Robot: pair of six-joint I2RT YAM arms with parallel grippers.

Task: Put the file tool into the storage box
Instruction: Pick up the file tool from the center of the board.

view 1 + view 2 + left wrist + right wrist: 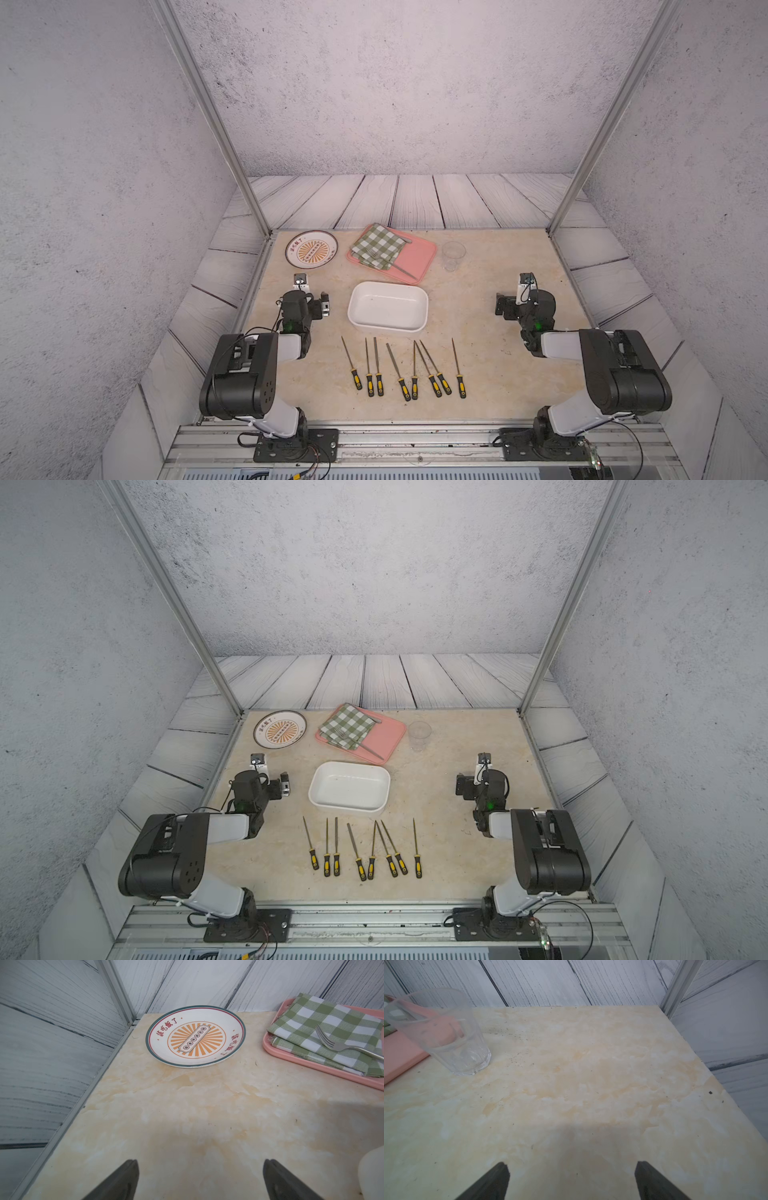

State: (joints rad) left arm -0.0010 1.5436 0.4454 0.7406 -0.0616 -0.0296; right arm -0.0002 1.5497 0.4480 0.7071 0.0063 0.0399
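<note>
Centrally, on a beige marbled bench point(478, 332), a shallow white plastic storage box point(386, 305) with rounded corners is set, empty. The left hand point(200, 1167) and the right hand point(572, 1167) are spread wide over bare bench at either side, with nothing gripped. Eight slim steel file tools point(397, 370) with black-and-yellow handles are laid in a row just in front of the box, outside it. Each is judged light, stiff and thin-bladed. The thicker handle is best taken.
</note>
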